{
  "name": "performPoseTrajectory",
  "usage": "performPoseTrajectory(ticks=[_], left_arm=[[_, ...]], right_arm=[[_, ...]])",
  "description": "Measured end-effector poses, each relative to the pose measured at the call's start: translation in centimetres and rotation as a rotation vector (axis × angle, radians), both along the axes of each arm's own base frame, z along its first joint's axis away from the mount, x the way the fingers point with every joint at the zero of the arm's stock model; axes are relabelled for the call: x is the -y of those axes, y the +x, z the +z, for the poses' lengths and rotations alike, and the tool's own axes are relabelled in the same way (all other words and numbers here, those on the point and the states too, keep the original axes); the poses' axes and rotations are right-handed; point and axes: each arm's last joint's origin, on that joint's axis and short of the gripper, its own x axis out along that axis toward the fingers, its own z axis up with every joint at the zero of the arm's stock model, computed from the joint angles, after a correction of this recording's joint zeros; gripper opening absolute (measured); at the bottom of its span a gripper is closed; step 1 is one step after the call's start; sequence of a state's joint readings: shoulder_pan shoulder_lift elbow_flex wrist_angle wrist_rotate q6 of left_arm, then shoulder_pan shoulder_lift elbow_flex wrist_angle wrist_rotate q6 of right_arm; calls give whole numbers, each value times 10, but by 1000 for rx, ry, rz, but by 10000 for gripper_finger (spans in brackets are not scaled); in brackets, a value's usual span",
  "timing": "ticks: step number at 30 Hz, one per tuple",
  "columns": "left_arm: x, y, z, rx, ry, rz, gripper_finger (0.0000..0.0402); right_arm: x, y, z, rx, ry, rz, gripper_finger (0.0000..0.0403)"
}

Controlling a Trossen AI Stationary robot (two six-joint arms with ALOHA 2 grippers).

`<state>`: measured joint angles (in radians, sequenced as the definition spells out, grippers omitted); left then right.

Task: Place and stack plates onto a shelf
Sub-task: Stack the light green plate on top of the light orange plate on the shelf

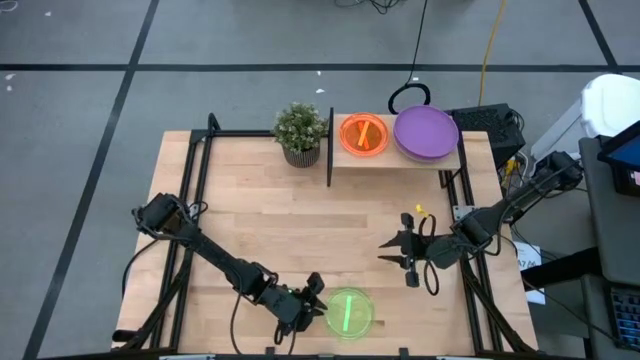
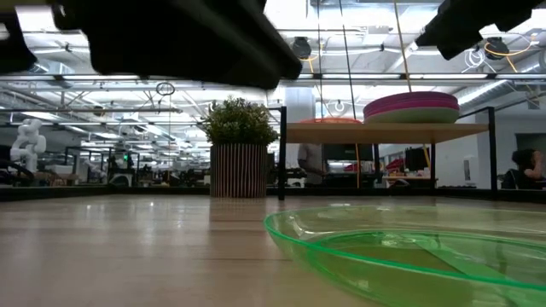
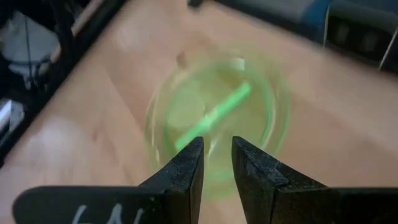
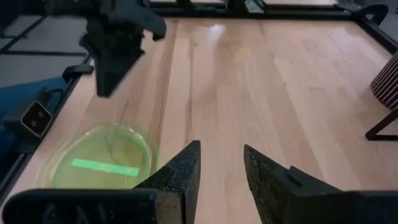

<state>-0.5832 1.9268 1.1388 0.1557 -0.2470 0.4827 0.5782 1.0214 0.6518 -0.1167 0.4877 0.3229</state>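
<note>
On the shelf (image 1: 400, 158) at upper centre you've stacked most plates; one lime green plate (image 1: 348, 311) remains by your slightly parted, empty left hand (image 1: 314, 303).

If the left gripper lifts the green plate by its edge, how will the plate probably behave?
The green plate looks like thin see-through plastic, so it is probably light and may flex a little at the edge. Its glossy raised rim could slip between the left gripper fingers. It lies flat on the table, so it should slide rather than roll if pushed.

overhead, table-level, two wrist views
</note>
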Motion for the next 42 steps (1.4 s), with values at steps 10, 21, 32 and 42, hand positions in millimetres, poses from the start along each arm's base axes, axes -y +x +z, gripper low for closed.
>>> performPoseTrajectory(ticks=[10,21,32,42], left_arm=[[9,-13,-9,-114,40,65,90],[12,-6,-48,-112,222,-40,90],[11,4,-43,3,299,-120,155],[11,8,-55,33,433,-287,184]], right_arm=[[-10,-4,3,46,2,14,105],[-11,-5,4,52,7,-2,105],[-11,-5,4,51,4,1,105],[-11,-5,3,48,4,3,105]])
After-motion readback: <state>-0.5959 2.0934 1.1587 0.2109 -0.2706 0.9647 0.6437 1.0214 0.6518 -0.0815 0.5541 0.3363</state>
